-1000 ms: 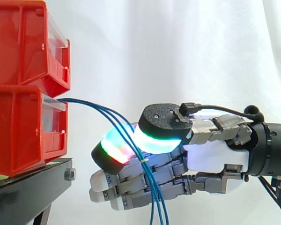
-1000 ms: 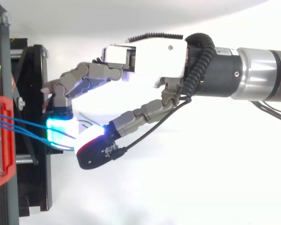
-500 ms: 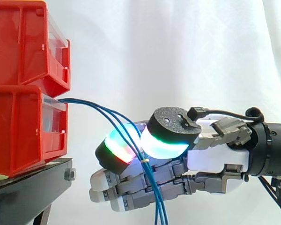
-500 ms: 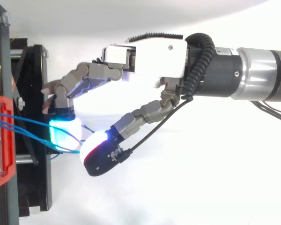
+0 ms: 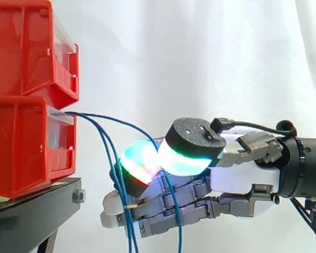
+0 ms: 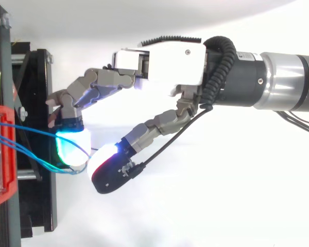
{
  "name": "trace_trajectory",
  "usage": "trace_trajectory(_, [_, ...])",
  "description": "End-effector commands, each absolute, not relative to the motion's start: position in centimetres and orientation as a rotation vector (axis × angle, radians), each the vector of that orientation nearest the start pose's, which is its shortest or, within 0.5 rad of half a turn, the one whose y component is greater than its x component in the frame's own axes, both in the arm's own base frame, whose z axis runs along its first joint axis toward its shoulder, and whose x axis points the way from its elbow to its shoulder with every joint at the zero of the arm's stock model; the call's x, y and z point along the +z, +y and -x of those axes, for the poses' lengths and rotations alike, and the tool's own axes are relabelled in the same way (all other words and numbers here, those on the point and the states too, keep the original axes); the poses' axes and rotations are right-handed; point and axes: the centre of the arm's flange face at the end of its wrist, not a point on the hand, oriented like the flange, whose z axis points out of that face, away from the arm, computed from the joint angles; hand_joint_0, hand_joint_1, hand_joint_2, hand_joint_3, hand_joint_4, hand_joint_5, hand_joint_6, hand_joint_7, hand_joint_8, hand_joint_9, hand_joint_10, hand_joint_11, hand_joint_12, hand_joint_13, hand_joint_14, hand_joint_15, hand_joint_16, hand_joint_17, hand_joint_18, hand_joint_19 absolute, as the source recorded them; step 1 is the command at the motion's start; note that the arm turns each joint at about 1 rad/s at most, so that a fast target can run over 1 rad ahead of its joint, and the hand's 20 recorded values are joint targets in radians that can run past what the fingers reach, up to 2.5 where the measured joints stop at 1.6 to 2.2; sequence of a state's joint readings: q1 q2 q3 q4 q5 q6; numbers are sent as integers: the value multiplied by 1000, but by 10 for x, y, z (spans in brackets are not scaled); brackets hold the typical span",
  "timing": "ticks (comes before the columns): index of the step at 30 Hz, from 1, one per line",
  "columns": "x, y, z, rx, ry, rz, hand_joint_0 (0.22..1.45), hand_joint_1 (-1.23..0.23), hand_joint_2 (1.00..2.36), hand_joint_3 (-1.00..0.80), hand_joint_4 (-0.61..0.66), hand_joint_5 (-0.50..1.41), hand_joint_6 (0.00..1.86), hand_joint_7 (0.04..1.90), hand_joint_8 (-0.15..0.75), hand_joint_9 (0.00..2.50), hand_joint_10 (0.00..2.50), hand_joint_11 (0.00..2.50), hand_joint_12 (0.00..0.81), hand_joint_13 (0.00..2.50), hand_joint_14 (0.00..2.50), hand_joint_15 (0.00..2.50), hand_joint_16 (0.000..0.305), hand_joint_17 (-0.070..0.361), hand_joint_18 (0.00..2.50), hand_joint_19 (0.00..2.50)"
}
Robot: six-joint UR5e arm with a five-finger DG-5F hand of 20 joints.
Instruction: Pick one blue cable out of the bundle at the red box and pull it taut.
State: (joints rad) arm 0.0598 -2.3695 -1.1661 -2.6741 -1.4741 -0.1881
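Red bins (image 5: 21, 142) stacked at left on a black stand (image 5: 31, 203); the hand (image 5: 242, 176) reaches in from the right, its thumb and one finger pad (image 5: 184, 161) pinching one blue cable (image 5: 116, 121), which arcs slack from the lower bin; two other cables (image 5: 108, 153) droop left of the pads. The picking step looks done; the next move calls for a steady pull to the right until the cable is taut.

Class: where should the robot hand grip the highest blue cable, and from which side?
Pinch the highest blue cable on its arc, right of the red bin, where it runs clear of the two drooping cables. Come from the side view's right, like the robot hand.
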Motion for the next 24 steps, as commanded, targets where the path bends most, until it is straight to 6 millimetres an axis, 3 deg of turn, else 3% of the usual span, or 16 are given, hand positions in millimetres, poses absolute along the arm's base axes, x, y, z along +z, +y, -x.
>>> trace_trajectory(1, [216, -96, -780, 1075, 1209, -1046, 556, -742, 1000, -500, 130, -147, 891, 963, 345, 587, 5, 319, 363, 339, 3, 101, 48, 108, 303, 61])
trace_trajectory(10, [215, -96, -780, 1074, 1210, -1047, 525, -664, 1000, -500, 128, -136, 884, 958, 358, 630, 5, 307, 369, 364, 4, 114, 49, 111, 306, 77])
trace_trajectory(14, [217, -96, -780, 1076, 1206, -1044, 588, -716, 1009, -358, 109, -128, 888, 1047, 350, 642, 6, 323, 353, 372, 4, 115, 47, 105, 308, 83])
trace_trajectory(24, [216, -95, -780, 1076, 1209, -1044, 613, -853, 1016, -96, 103, -106, 915, 1122, 378, 696, 6, 337, 378, 464, 5, 131, 51, 116, 414, 61])
